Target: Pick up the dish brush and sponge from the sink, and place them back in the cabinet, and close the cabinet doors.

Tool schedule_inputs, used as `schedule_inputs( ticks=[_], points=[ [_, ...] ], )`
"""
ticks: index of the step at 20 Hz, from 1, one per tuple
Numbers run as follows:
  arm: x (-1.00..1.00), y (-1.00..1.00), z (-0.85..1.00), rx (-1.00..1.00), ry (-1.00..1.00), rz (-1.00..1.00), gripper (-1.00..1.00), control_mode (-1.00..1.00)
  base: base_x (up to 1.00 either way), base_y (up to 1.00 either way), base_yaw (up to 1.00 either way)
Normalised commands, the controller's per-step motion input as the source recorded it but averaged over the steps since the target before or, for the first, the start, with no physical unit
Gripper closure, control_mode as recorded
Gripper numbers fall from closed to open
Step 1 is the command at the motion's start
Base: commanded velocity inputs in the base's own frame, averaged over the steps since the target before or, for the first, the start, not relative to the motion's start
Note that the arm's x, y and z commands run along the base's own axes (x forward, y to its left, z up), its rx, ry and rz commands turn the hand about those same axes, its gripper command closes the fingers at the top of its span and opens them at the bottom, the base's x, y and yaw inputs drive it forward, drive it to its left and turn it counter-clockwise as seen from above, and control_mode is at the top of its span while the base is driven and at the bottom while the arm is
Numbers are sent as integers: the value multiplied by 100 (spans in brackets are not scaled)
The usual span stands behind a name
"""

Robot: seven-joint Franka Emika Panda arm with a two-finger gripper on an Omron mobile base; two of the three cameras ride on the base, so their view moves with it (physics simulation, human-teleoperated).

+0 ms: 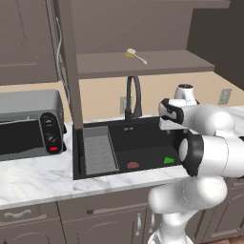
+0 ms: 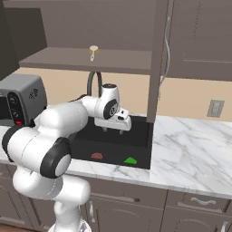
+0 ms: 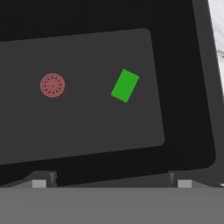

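Observation:
The green sponge (image 3: 125,85) lies flat on the floor of the black sink (image 3: 87,127), to the right of the red drain (image 3: 52,85). It also shows near the basin's front right (image 1: 168,160) (image 2: 130,160). My gripper (image 2: 113,130) hangs open and empty above the sink (image 2: 144,136), pointing down, with the sponge below and ahead of its fingertips (image 3: 39,183). The dish brush (image 1: 136,55) (image 2: 93,51) rests on the shelf of the open cabinet (image 1: 162,63) (image 2: 54,59). A cabinet door (image 1: 71,71) (image 2: 158,59) stands swung out edge-on over the counter.
A grey toaster oven (image 1: 28,124) (image 2: 18,102) sits on the marble counter (image 1: 38,178) left of the sink. The black arched faucet (image 1: 133,97) rises behind the basin, and a grey ribbed tray (image 1: 99,150) fills its left part. Bare counter (image 2: 195,149) extends to the right.

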Motion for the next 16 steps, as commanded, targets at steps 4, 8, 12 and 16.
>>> schedule_inputs(
  ticks=[4,8,12,16],
  points=[
    [18,-4,-17,0,0,0,-100,-100,0,0,0],
    [19,-1,-20,0,0,0,-100,-100,0,0,0],
    [22,0,-14,0,0,0,-100,-100,0,0,0],
    [15,-2,-16,0,0,0,-100,-100,0,0,0]
  ],
)
